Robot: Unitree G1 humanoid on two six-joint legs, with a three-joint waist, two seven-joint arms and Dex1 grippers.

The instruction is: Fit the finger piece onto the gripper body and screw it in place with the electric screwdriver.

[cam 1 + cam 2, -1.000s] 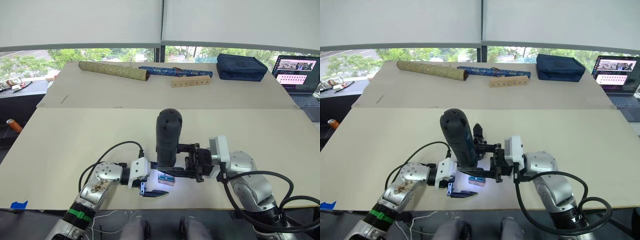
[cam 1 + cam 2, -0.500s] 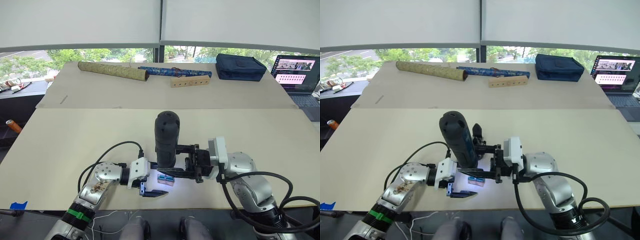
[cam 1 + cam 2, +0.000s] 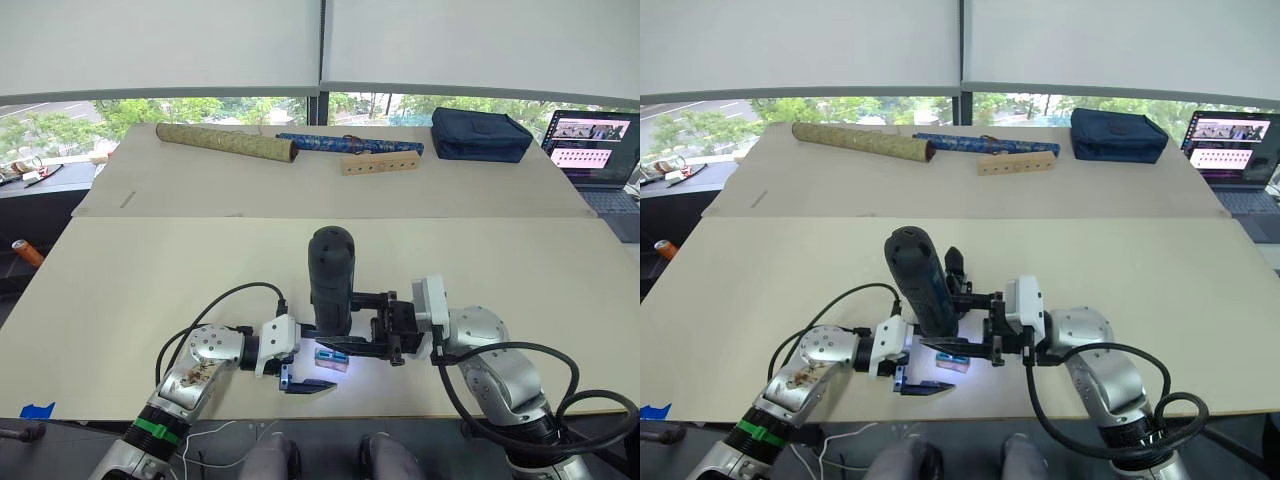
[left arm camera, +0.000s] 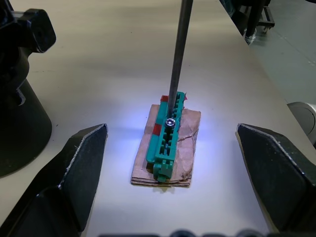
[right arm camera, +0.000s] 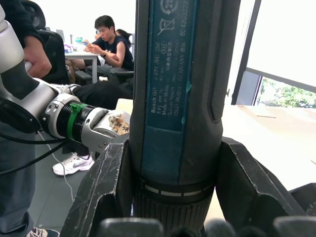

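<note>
Electric screwdriver is held upright near the table's front edge, clamped between the fingers of the right gripper. Its bit is set on a screw in the green-and-brown block, lit from above. The left gripper is spread wide around that block, touching nothing. The gripper body is stood just beside.

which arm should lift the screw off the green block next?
Right, probably. Its gripper is shut on the screwdriver, whose bit already stands on the screw in the green block. The left gripper is open astride the block, holding nothing.
</note>
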